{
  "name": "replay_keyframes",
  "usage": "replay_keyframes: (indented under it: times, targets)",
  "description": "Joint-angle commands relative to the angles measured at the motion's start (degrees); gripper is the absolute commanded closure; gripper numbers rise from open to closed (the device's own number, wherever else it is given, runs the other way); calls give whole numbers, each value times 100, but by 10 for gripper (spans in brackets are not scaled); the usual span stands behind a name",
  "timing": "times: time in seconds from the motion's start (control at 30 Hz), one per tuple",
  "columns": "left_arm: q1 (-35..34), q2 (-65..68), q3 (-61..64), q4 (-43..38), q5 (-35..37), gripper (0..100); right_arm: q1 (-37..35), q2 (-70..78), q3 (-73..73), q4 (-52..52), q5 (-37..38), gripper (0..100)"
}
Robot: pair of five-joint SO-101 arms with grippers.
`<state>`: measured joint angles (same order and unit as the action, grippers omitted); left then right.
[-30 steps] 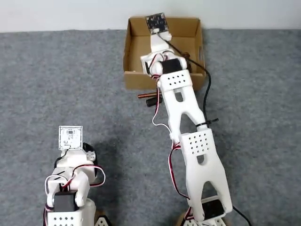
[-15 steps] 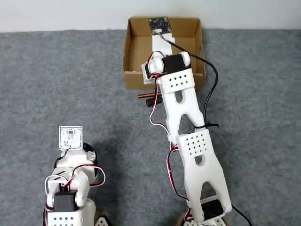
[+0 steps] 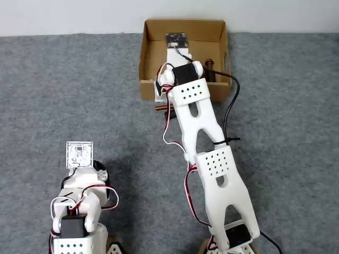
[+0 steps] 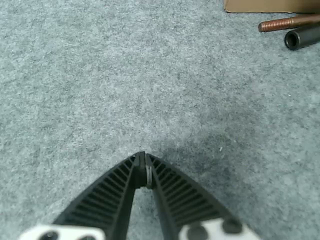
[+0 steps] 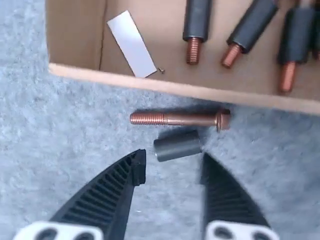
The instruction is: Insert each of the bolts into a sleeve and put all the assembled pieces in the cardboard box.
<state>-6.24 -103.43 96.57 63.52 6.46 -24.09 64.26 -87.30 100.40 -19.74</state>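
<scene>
**While it lies loose, the sleeve (image 5: 177, 145) may roll**

Right gripper (image 5: 172, 160), jaws spread, hangs over it, beside the bare bolt (image 5: 177, 119) at the cardboard box's (image 5: 150, 85) six o'clock. An off-centre squeeze could shoot it away. Left gripper (image 4: 145, 162) rests clenched, empty, at seven o'clock.

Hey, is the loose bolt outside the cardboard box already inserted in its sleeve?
No, the bolt lies bare on the carpet alongside the separate sleeve, both just outside the cardboard box wall.
</scene>
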Motion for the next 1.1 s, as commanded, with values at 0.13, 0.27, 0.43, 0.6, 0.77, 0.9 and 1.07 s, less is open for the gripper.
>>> replay_keyframes:
  times: [0.13,0.27,0.43,0.6,0.77,0.9,1.07]
  targets:
    - [-35,-9,-13,-79,-9,994,-180,-365,378,233,-1020,807]
    - [-35,-9,-13,-79,-9,994,-145,-303,580,198,-1055,805]
    - [-35,-9,-13,-79,-9,994,22,-303,897,-207,-1064,807]
    - [-35,-9,-13,-79,-9,994,145,-303,1310,-681,-1064,808]
    - [-35,-9,-13,-79,-9,994,189,-303,1705,-1253,-1064,808]
    - [-35,-9,-13,-79,-9,994,207,-303,1749,-1552,-1055,808]
    - [-35,-9,-13,-79,-9,994,189,-233,1758,-1569,-1055,808]
